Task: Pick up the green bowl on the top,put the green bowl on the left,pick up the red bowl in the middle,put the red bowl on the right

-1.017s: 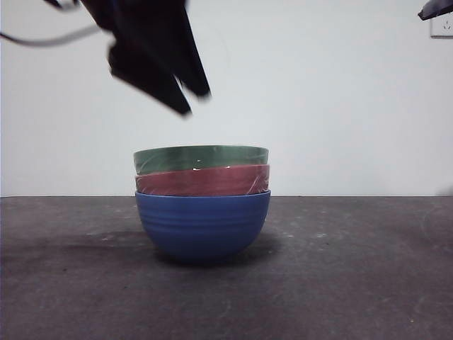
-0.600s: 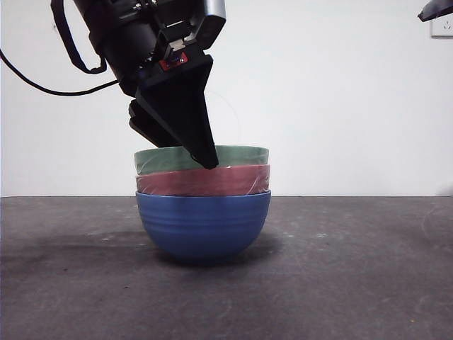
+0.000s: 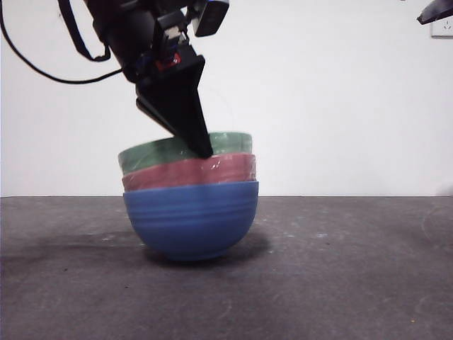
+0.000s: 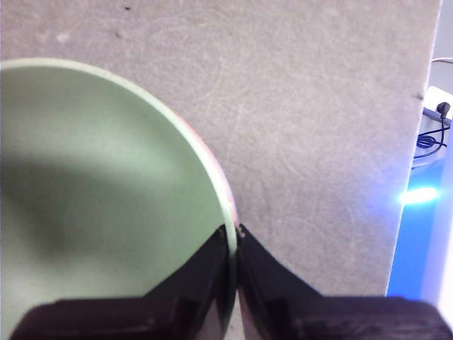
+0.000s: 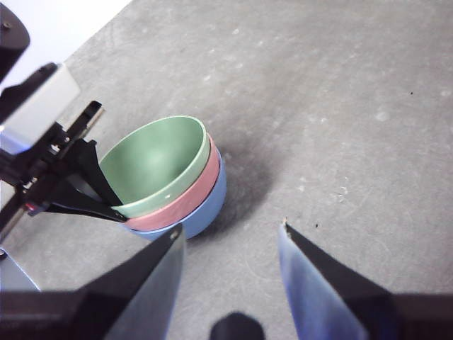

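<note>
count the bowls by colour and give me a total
green bowl: 1, top of the stack, its rim pinched by the left gripper
red bowl: 1, middle of the stack
blue bowl: 1, bottom, tilted on the table
total: 3 bowls, all nested in one stack

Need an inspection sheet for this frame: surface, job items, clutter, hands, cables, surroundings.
Surface: dark grey table, scuffed.
Job's things: green bowl nested on top of the red bowl, which sits in a blue bowl; the stack is tilted.
Clutter: nothing seen.
Hands: left hand shut on the green bowl's rim, one jaw inside, one outside; right hand open, apart from the stack, holding nothing.
Cables: black cable hanging from the left arm.
Surroundings: plain white wall, wall socket at the upper corner.
</note>
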Robot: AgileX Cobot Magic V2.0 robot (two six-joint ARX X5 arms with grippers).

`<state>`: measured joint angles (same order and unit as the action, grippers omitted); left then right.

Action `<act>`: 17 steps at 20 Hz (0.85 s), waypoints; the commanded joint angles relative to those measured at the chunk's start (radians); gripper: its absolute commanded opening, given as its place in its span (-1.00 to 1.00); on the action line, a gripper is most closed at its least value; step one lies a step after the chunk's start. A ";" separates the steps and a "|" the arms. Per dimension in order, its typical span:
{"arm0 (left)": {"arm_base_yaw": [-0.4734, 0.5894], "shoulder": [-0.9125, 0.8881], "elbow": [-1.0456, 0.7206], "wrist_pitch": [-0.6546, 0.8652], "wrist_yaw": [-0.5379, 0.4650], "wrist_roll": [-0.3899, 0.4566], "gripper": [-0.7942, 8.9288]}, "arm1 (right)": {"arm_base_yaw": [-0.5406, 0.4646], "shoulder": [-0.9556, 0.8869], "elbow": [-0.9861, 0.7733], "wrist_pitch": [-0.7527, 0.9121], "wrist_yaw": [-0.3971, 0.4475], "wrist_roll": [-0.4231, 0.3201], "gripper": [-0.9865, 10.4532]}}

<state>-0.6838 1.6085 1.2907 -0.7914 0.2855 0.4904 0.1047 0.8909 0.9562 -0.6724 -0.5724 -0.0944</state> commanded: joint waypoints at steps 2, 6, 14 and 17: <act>-0.011 0.004 0.067 -0.001 0.007 0.008 -0.86 | 0.001 0.003 0.002 0.005 0.002 -0.005 -0.44; -0.026 0.004 0.145 -0.023 0.008 0.007 -0.85 | 0.001 0.004 0.002 0.005 0.002 -0.005 -0.44; -0.042 -0.108 0.314 -0.247 -0.298 -0.138 -0.85 | 0.001 0.004 0.002 0.005 0.003 -0.005 -0.44; -0.026 -0.235 0.304 -0.381 -0.360 -0.251 -0.85 | 0.001 0.004 0.002 0.005 0.003 -0.005 -0.45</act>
<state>-0.7135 1.3712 1.5990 -1.1744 -0.0685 0.2966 0.1047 0.8936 0.9562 -0.6720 -0.5724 -0.0944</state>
